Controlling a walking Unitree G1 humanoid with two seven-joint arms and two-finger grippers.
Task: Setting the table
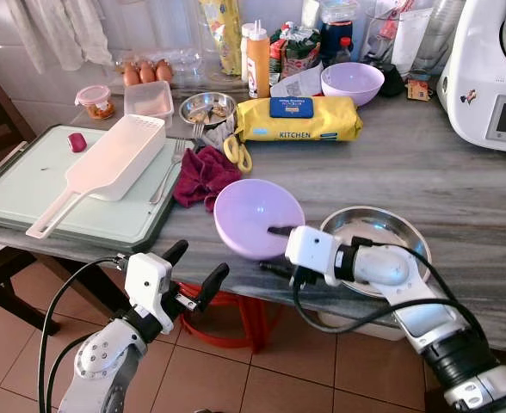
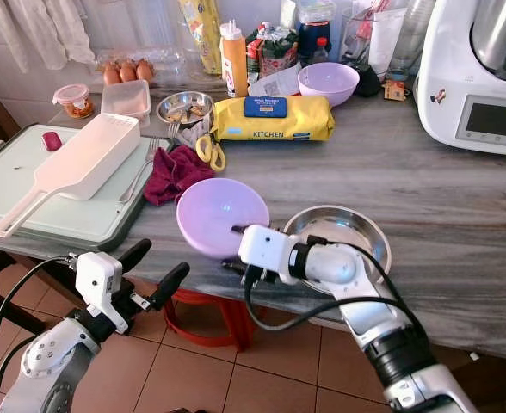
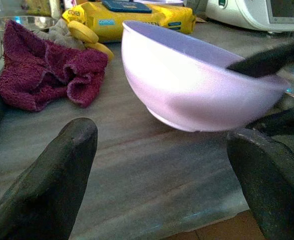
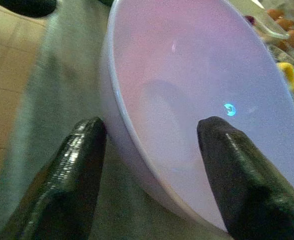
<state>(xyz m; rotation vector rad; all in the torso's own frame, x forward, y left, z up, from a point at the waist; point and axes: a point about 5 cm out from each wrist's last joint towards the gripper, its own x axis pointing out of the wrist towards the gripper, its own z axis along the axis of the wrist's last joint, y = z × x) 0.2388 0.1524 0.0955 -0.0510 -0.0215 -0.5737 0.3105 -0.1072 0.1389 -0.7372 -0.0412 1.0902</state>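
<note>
I have the right pincer [image 1: 270,249] clamped on the bowl's [image 1: 253,215] rim, one finger inside and one outside; the bowl sits tilted at the bench's [image 1: 425,181] near edge, with a steel dish [image 1: 382,228] at its 3 o'clock. The left pincer [image 1: 197,268] hangs open above the bench. I judge a level, slow carry best. The yellow pack [image 1: 298,119] reads "KITCHEN".
</note>
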